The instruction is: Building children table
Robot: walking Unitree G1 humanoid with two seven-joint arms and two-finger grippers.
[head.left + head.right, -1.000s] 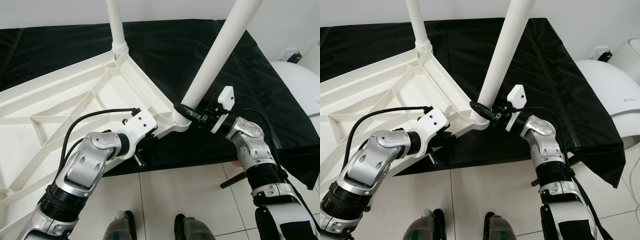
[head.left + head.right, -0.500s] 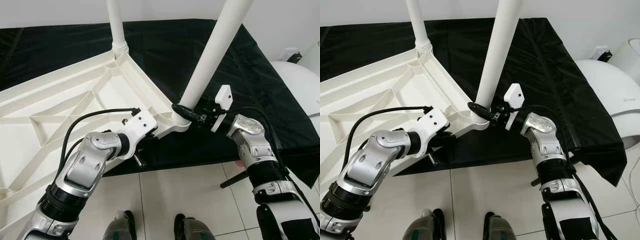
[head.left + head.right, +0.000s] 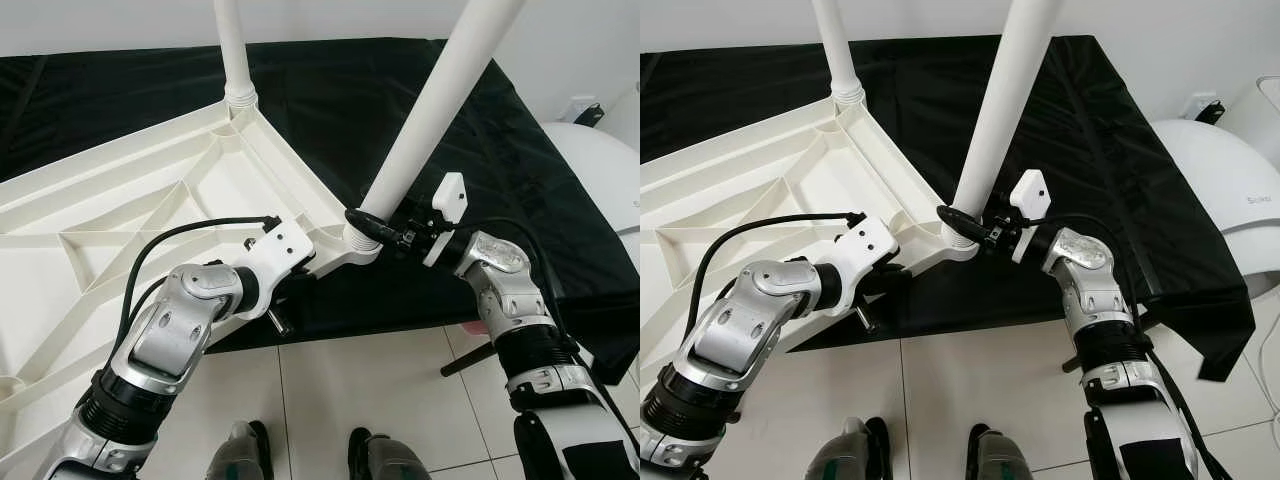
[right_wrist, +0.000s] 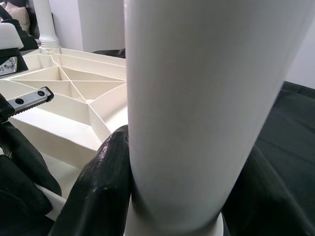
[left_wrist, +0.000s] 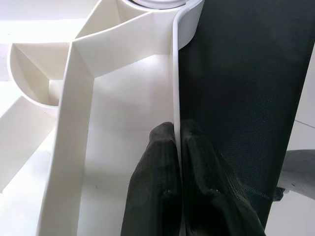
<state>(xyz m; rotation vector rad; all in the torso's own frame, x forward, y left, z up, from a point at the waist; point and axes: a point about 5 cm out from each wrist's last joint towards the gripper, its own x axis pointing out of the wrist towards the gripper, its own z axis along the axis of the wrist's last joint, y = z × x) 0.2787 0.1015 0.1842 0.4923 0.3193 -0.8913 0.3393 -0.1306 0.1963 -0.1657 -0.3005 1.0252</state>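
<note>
While left gripper (image 5: pixel 176 147) pinches rim of upturned tabletop (image 3: pixel 130 215) on black-draped table (image 3: pixel 330 90), right gripper (image 3: pixel 965 222) fingers clasp base of near leg (image 3: pixel 430 110) at corner socket. Leg tilt differs from half second ago: steeper then, leaning more now. Judgement: seating or threading ongoing. Far leg (image 3: pixel 232 45) already upright.

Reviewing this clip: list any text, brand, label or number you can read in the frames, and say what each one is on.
"Suka": grey lettering, cut off by the picture's edge, on the white rounded appliance right of the black-covered table; it may continue.
Small label on a white part seen in the right wrist view: too blurred to read.
Nothing is readable on the table top, the white legs or the arms.
</note>
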